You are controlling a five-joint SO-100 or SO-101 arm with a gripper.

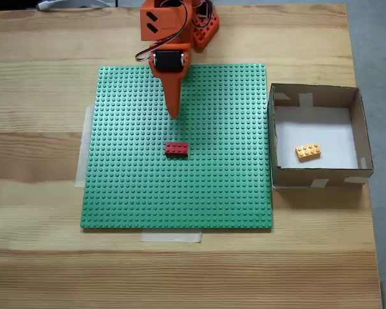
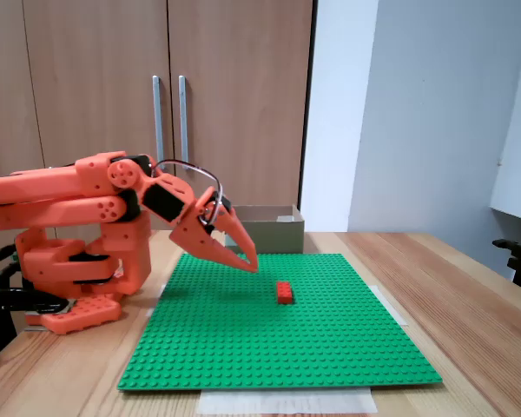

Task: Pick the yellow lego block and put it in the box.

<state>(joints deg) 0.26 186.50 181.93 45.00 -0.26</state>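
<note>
We judged the small yellow-orange studded plastic brick (image 1: pixel 308 151), lying in the shallow brown cardboard box (image 1: pixel 275 134) at right, light, stiff, best pinched across its long sides; the orange gripper (image 1: pixel 174 114) hung pressed together, empty.

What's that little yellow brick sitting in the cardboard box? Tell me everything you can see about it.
The yellow lego block is a small yellow-orange plastic brick, rectangular, with two rows of four studs facing up. It lies flat on the white bottom of the box, slightly angled to the walls, closer to the front wall in the top-down fixed view. It touches nothing but the box floor and stands apart from every wall. In the side-on fixed view the box walls hide it.
</note>
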